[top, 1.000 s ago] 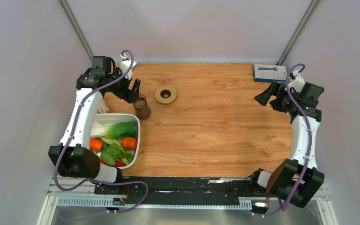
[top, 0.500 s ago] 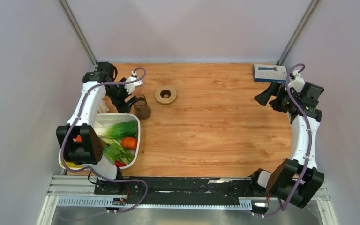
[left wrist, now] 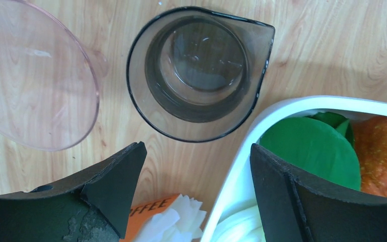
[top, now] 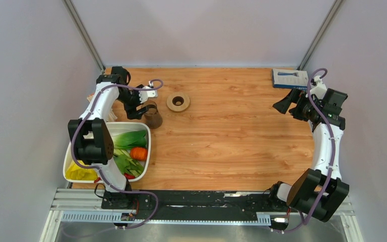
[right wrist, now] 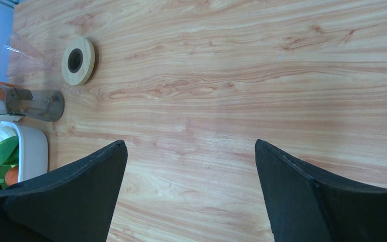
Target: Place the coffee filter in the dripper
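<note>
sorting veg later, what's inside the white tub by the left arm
The white rectangular plastic tub holds a pale green leek, an orange pumpkin-like piece, dark green leaves and something yellow. The left arm's black joint covers the tub's left part, hiding what lies there.

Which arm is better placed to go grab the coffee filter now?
Left. The left pincer, open, hangs right by the white coffee filter, next to the dripper. The right pincer, also open, is far off on the other side.

Orange packet (left wrist: 147,208) seemingly reads "FFEE".
</note>
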`<state>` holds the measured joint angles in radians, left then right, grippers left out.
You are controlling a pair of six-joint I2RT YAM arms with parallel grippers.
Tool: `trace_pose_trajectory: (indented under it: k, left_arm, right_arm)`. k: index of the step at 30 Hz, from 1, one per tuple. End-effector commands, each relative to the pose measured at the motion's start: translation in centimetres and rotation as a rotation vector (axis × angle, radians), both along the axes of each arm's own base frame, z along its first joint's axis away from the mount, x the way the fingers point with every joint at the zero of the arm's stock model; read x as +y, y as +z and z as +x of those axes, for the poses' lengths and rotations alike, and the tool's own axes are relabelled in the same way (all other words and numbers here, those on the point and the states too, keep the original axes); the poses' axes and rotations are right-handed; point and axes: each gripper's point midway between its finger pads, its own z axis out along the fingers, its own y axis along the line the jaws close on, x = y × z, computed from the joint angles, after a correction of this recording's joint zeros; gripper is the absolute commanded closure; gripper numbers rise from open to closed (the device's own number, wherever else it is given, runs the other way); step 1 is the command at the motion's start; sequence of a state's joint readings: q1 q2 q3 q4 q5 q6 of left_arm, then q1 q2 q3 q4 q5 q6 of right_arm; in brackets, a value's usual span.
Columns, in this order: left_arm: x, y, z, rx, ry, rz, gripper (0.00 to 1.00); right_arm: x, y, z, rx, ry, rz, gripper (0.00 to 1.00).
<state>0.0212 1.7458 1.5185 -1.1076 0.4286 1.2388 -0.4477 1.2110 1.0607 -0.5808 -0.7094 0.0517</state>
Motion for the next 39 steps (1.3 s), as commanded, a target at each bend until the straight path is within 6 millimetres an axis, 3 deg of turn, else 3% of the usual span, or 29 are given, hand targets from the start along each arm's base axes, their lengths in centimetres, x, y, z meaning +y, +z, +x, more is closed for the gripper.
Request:
trace_pose_trajectory:
  k: [1,4,9,21,26,33,39]
  left_arm:
    - [-1.5,1.2,2.1,-0.096,-0.087,-0.038,0.13]
    - [-1.6,0.9,2.4,-0.096,-0.093,-0.041,0.13]
    - [-3.7,0.7,2.8,-0.097,-0.134,-0.066,0.13]
    - [-5.5,0.3,3.0,-0.076,-0.184,-0.079,0.12]
    - [-6.0,0.5,2.6,-0.071,-0.175,-0.09,0.19]
    - [-7.4,1.2,1.1,-0.062,-0.138,-0.104,0.3]
    - [-10.1,2.7,-1.4,-0.065,-0.029,-0.146,0.32]
  right_arm:
    - [0.2,0.8,0.4,-0.032,0.024,0.003,0.0]
    - [0.2,0.7,0.4,-0.03,0.024,0.003,0.0]
    - [0.2,0.6,0.4,-0.029,0.024,0.0,0.0]
    - [0.2,0.5,0.4,-0.025,0.029,-0.001,0.0]
    - [0.2,0.4,0.5,-0.021,0.033,0.002,0.0]
    - [0.2,0.4,0.5,-0.025,0.035,0.0,0.0]
    - [0.2,0.5,0.4,-0.026,0.036,-0.002,0.0]
